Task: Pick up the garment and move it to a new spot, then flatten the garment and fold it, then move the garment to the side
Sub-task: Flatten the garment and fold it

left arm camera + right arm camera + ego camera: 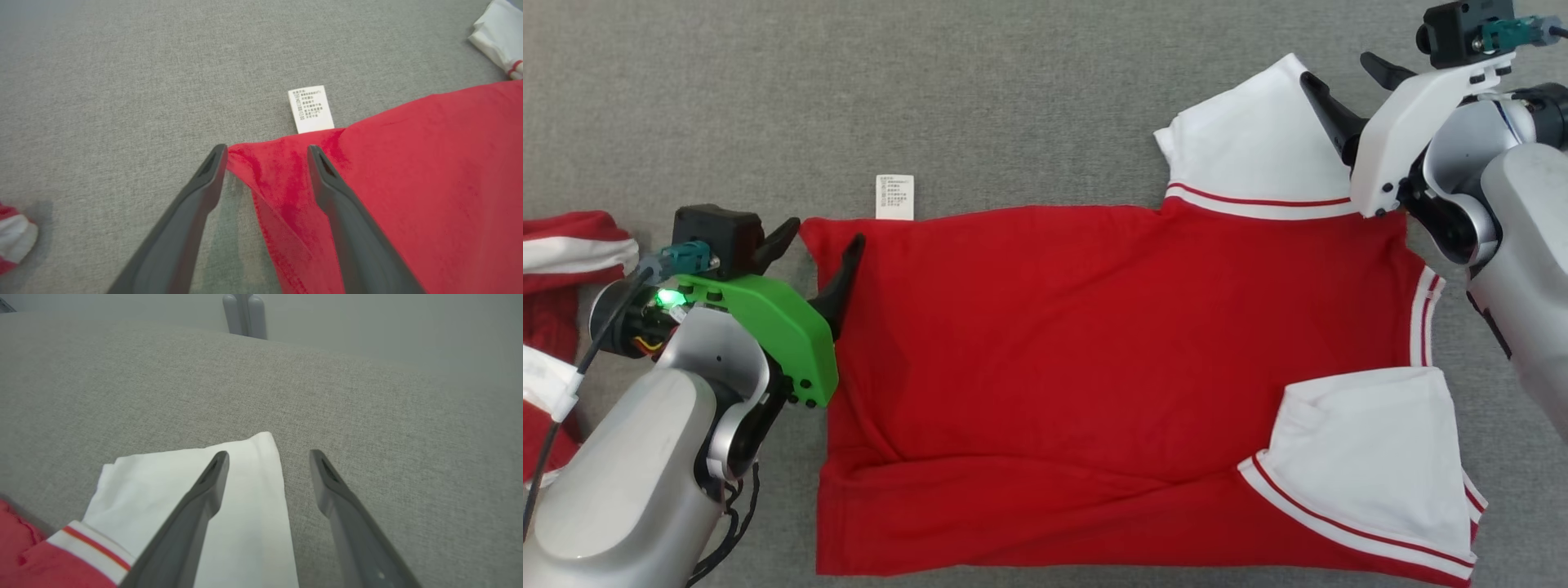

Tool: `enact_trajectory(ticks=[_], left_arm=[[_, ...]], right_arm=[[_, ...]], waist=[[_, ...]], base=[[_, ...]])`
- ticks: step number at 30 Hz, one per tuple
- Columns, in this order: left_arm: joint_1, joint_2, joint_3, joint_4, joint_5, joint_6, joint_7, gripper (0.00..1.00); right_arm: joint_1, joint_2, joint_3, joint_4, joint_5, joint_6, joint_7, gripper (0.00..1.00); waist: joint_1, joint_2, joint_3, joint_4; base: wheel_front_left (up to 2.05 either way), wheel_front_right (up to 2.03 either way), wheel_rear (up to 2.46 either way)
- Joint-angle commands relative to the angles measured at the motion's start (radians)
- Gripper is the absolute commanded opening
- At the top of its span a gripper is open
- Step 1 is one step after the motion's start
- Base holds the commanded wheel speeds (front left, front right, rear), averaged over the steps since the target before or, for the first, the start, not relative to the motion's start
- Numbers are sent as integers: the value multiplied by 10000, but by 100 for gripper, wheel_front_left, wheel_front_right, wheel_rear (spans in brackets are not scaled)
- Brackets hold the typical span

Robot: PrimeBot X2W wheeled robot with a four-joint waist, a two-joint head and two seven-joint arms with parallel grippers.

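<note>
Two sets of jaws stand wide open, empty, at the left corner and upper-right sleeve of the garment spread mid-frame. Pinch shallow and you could lose an edge, skewing the fold.

Left gripper at near left: fingers point far and slightly right, jaws spread wide, gripping nothing. Green wrist housing sits behind fingers, small green lamp lit beside it. My silver left forearm rises from near-left corner.

Right gripper at far right: fingers point left, tips slightly farther, jaws spread wide, gripping nothing. White wrist housing behind fingers. My silver right forearm runs down right edge.
</note>
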Motion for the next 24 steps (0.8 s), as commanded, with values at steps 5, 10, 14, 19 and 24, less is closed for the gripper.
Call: enact_trajectory(ticks=[5,10,14,19,24], left_arm=[[-471,-219,115,503,-159,-58,-69,100],[-621,-327,104,885,-366,-267,-75,100],[-763,-400,44,1084,-414,-381,-105,100],[-903,-504,-43,1219,-489,-534,-69,100],[-1010,-603,55,1429,-618,-637,-202,100]], right_arm=[[-883,-182,836,869,421,0,-217,100],[-1466,-173,1420,1652,699,0,-206,100],[-1749,-162,1817,2255,884,-2,78,100],[-1966,-122,2168,2821,1270,-10,590,100],[-2083,-155,2518,2945,1596,-11,911,100]], waist=[[0,0,610,710],[0,0,710,792],[0,0,803,822],[0,0,874,801],[0,0,801,709]], base=[[0,0,0],[0,0,0],[0,0,0],[0,0,0],[0,0,0]])
